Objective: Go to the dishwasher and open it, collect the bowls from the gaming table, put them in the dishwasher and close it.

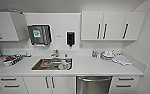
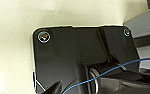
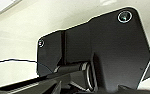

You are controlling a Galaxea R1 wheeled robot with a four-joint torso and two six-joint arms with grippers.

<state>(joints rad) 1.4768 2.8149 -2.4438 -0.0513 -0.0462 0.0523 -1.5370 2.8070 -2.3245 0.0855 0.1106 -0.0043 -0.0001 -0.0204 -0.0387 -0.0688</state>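
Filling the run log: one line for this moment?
phase: facing kitchen counter | dishwasher: shut, below the counter, right of sink | bowls: none identified | grippers: state unreadable

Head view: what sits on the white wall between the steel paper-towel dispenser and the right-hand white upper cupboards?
A small black soap dispenser hangs there, above the white counter, right of the towel dispenser.
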